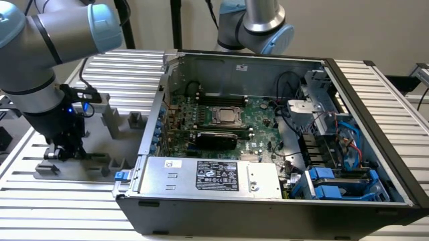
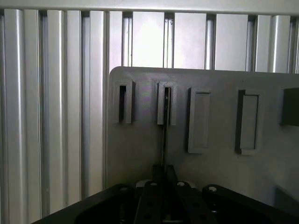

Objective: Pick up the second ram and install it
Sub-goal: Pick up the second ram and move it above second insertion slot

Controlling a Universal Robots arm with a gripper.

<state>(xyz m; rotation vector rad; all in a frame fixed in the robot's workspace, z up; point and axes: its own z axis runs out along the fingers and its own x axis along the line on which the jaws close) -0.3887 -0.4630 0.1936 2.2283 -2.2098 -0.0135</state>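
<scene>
The second ram (image 2: 164,140) appears edge-on as a thin dark strip. It runs from a slotted grey holder block (image 2: 167,103) on the grey fixture plate (image 2: 219,168) back to my gripper (image 2: 164,171). The fingers are shut on the stick's near end, and its far end still sits in the holder's slot. In the exterior view my gripper (image 1: 64,152) reaches straight down onto the fixture plate (image 1: 107,138), at that view's left of the open computer case (image 1: 375,125). The motherboard (image 1: 258,118), with its CPU socket (image 1: 228,116), lies inside the case.
An empty slotted holder (image 2: 123,103) stands beside the one in use, along with two plain raised blocks (image 2: 200,120). A black-topped card (image 1: 214,138) sits below the CPU socket. A second arm (image 1: 258,25) stands behind the case. The table (image 1: 127,65) is ribbed aluminium.
</scene>
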